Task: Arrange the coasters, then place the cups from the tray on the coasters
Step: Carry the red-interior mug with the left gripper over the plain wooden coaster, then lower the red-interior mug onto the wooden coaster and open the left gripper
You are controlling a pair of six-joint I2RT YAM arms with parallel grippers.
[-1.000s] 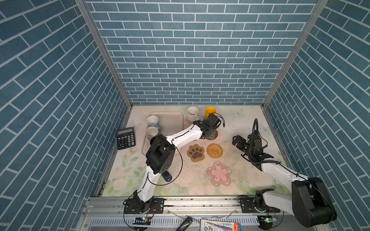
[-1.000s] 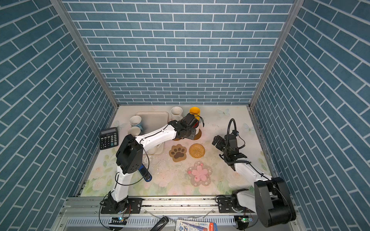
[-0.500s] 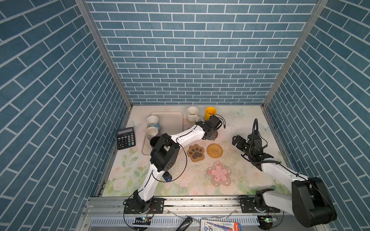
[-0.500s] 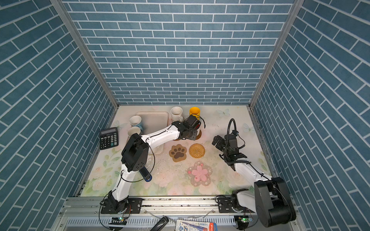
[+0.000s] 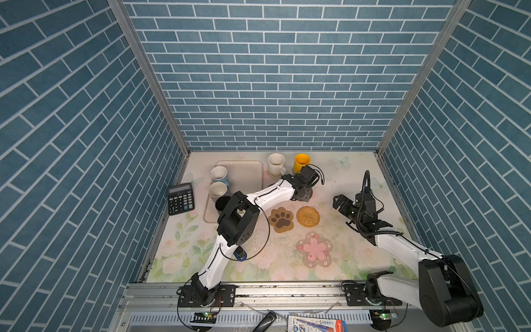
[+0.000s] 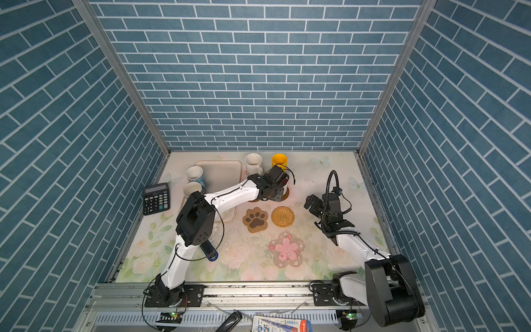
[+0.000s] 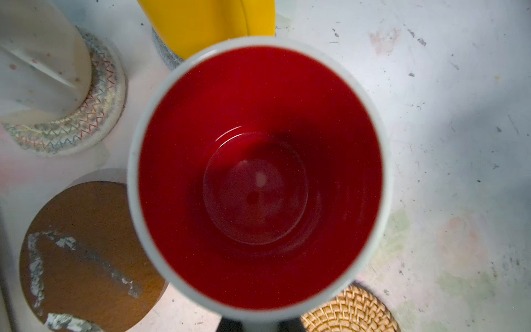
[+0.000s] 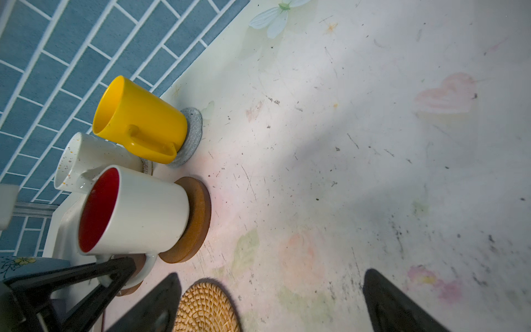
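Clearly the left claw (image 8: 122, 274) is closed on the handle of the white mug with the red inside (image 8: 143, 212). The mug stands upright straight below that claw's wrist, and its base looks seated flat on a brown disc coaster (image 8: 198, 218). Just beyond the claw, the yellow mug (image 8: 140, 120) stands on the grey woven coaster (image 8: 194, 135), and the speckled white mug (image 8: 83, 158) stands on the white woven coaster (image 7: 94, 115). A second brown disc (image 7: 86, 253) lies bare just beside the held mug, and the rattan coaster (image 8: 204, 307) lies near it on the other side. The right claw (image 8: 273, 275) hangs with its jaws spread wide and nothing between them, above bare desk (image 8: 373, 143), with the rattan coaster just beside one finger. More mugs wait on the tray (image 5: 247, 175), well behind the left claw. I judge this mug to be glazed ceramic: rigid, fairly heavy, slick and apt to chip. The handle loop is the sound place to grip, though the weight then hangs to one side and the mug may tip. The disc beneath is light and could slide, so the release should be straight and gentle.
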